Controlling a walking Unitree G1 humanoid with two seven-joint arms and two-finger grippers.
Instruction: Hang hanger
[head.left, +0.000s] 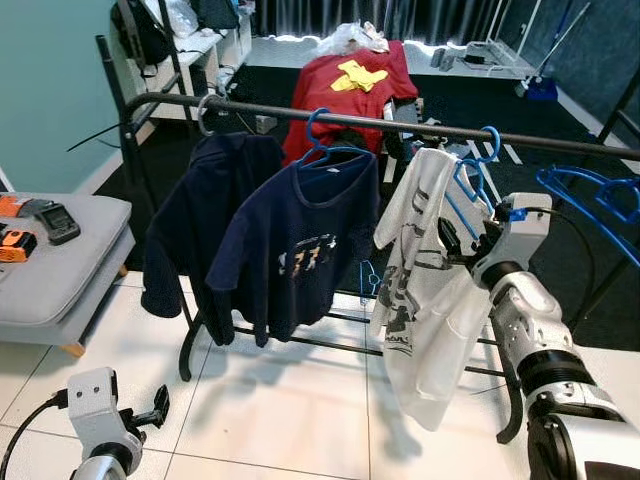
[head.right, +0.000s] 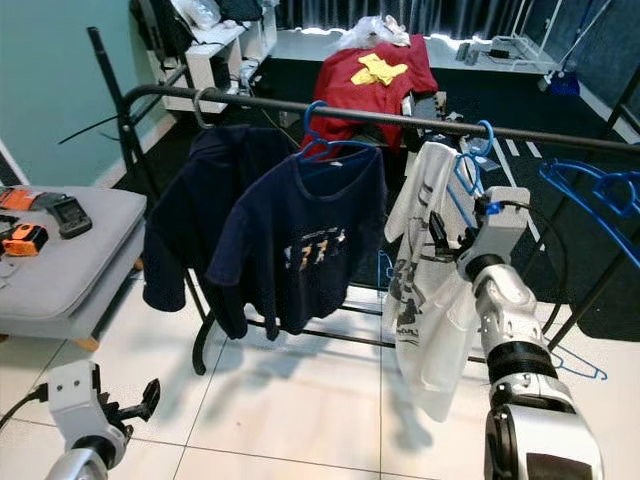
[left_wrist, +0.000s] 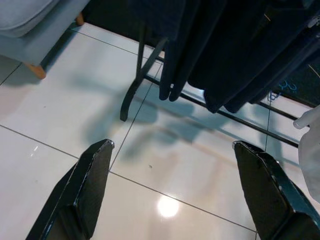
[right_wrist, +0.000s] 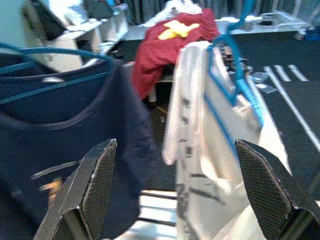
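While the blue hanger (head.left: 478, 170) with the white printed shirt (head.left: 425, 270) already hooks over the black rail (head.left: 400, 125), the right gripper (right_wrist: 175, 200) sits just beside it with its two fingers spread wide and nothing between them — so the step in hand looks like the let-go. To do it well, I would check that the hook sits fully over the rail, then draw the arm straight back toward the robot, keeping the fingers clear of the loose white cloth so nothing drags the hanger off.

Room is tight on both sides: the navy T-shirt (head.left: 300, 240) hangs close to the robot's left of the white shirt, and a bunch of empty blue hangers (head.left: 590, 195) crowds the rail to its right. Below, the white tiled floor (head.left: 290, 400) is open. The left gripper (left_wrist: 170, 190) hangs low over those tiles, fingers apart — idle.
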